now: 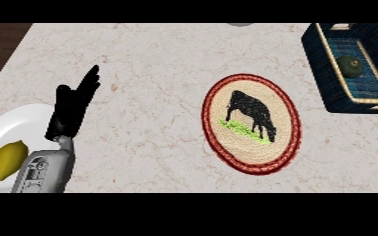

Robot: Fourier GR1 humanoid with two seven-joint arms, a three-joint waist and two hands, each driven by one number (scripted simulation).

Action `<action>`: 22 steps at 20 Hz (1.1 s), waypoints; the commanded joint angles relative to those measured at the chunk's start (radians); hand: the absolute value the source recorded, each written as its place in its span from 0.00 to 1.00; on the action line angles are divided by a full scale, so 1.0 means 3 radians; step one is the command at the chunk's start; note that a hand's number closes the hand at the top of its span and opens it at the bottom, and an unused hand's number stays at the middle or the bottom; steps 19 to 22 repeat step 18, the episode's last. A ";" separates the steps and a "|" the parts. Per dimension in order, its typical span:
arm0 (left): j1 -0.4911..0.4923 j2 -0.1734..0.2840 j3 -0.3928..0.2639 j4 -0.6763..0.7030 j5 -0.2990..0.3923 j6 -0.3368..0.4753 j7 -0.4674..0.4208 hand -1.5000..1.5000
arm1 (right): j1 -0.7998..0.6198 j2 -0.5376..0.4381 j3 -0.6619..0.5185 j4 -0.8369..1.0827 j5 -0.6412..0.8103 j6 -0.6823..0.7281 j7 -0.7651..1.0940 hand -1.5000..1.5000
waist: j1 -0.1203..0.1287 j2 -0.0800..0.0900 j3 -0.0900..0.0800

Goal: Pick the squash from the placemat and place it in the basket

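Dark green and rounded, the squash [350, 66] already lay inside the blue basket [319, 65] at the right edge of the marble tabletop [162, 60], resting on the basket's floor near its outer side. The placemat [252, 124], a round woven mat with a red rim and a black cow on it, sat bare in the middle, well apart from the squash. Judging by that, the pick and the placing looked finished, and nothing of the task seemed left except perhaps drawing the arms back.

The left hand [72, 109] showed at the lower left, its fingers straight and pointing up, holding nothing, resting beside a white plate [22, 120] that carried a yellow fruit [10, 159]. The right hand was out of view, so its fingers could not be described. A small grey object [240, 24] peeked in at the top edge, too cut off to identify.
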 commanded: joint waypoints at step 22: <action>0.0022 -0.0033 0.0030 0.0152 -0.0074 0.0097 -0.0139 0.50 | 0.0825 -0.1220 -0.0999 0.0007 -0.0924 0.0001 -0.0243 0.00 | -0.0099 -0.0029 -0.0001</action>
